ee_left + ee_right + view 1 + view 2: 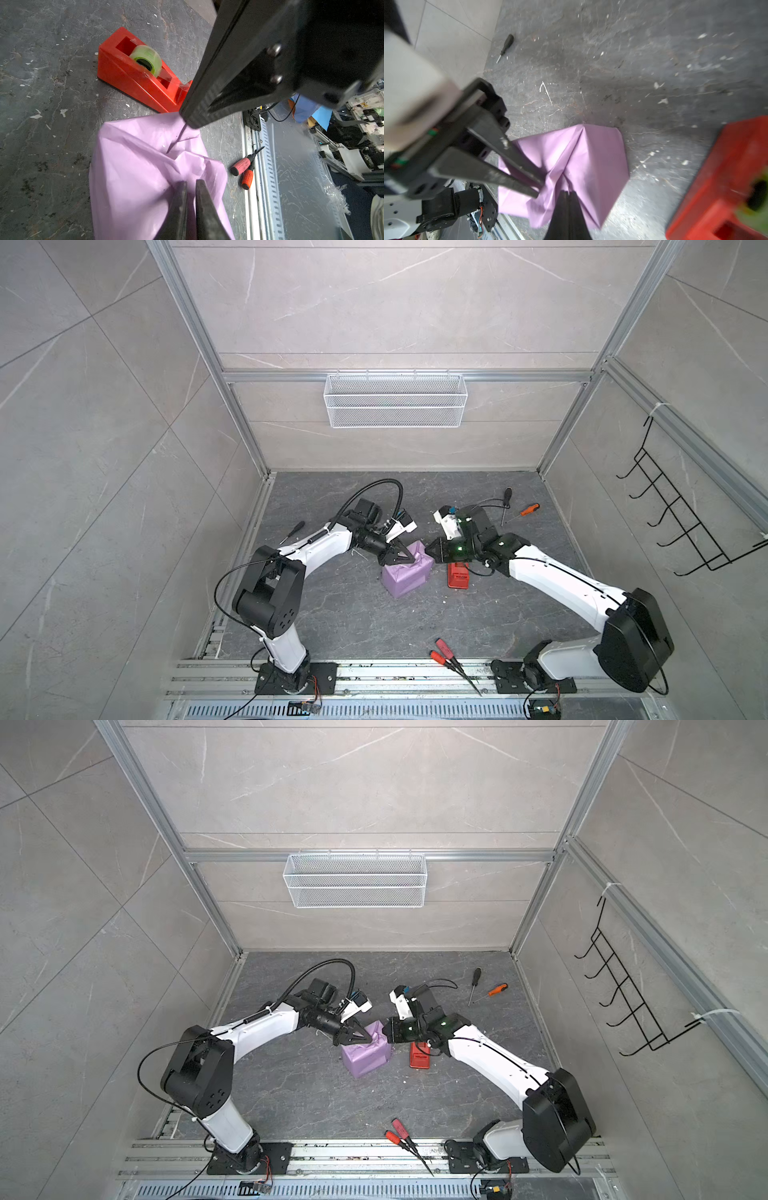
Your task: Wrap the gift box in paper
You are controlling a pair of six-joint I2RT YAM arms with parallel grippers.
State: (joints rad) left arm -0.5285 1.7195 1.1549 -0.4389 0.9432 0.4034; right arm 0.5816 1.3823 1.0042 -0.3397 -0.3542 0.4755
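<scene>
The gift box is hidden inside the paper point(405, 580) point(365, 1058), which stands as a lilac, creased parcel in the middle of the dark table. My left gripper point(413, 560) point(191, 181) sits at the parcel's top from the left, its jaws closed to a narrow slit on a fold of paper point(135, 166). From the right, my right gripper point(429, 554) point(568, 192) meets the parcel's upper edge with jaws pressed together. Creases in the paper point(591, 155) run up to its tips, but it does not pinch the sheet. The two grippers' tips are almost touching.
A red tape dispenser point(457, 578) point(135, 83) with a green roll lies just right of the parcel, under the right wrist. Screwdrivers lie at back right point(530, 510) and at left point(293, 531). Red-handled tools point(446, 651) sit near the front rail. A wire basket point(395, 400) hangs on the back wall.
</scene>
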